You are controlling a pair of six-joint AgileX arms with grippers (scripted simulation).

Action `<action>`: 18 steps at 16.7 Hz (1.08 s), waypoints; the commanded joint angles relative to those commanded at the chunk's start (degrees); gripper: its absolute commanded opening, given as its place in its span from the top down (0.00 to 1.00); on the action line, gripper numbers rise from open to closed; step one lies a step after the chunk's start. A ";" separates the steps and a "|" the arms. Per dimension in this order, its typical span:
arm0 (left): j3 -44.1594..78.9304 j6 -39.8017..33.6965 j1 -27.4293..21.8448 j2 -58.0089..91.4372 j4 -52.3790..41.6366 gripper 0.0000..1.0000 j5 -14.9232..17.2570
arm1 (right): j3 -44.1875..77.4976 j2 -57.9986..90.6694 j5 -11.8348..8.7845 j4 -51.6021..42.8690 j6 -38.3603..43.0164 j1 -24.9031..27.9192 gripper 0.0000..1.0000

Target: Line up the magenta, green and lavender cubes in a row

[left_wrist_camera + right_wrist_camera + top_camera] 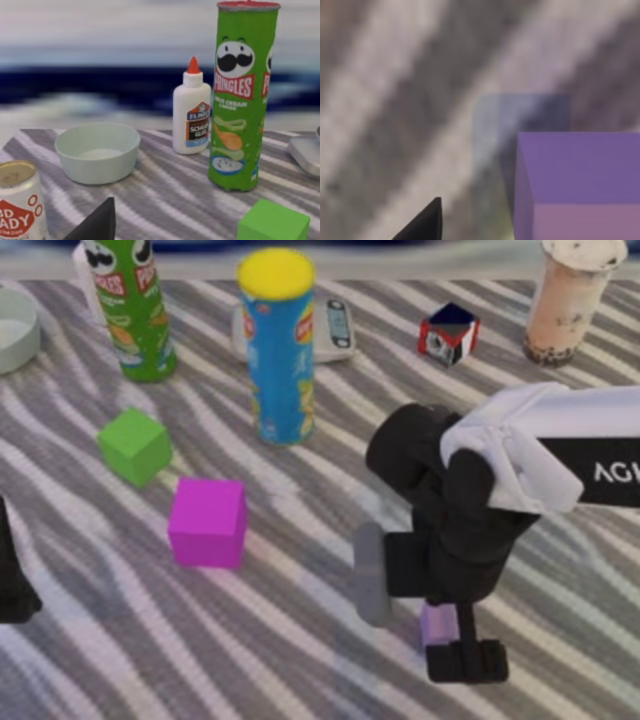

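Note:
The magenta cube sits left of centre, with the green cube just behind and to its left; the two stand apart. The green cube also shows in the left wrist view. The lavender cube lies at the front right, partly hidden under my right gripper, which hangs low over it, open. In the right wrist view the lavender cube rests on the cloth, and one dark fingertip stands clear of it. My left gripper is parked at the table's left edge, open and holding nothing.
A blue chip can and a green chip can stand at the back. A cube with red, white and dark blue faces, a scale, a drink cup, a bowl, a glue bottle and a can are around.

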 joint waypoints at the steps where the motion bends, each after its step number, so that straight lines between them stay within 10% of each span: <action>1: 0.00 0.00 0.00 0.00 0.00 0.00 0.00 | 0.18 -0.05 0.00 -0.19 -0.04 0.04 0.00; 18: 5.74 1.76 -1.88 5.50 -5.56 0.00 1.16 | 6.51 -9.66 -0.50 -11.54 1.33 -1.95 0.00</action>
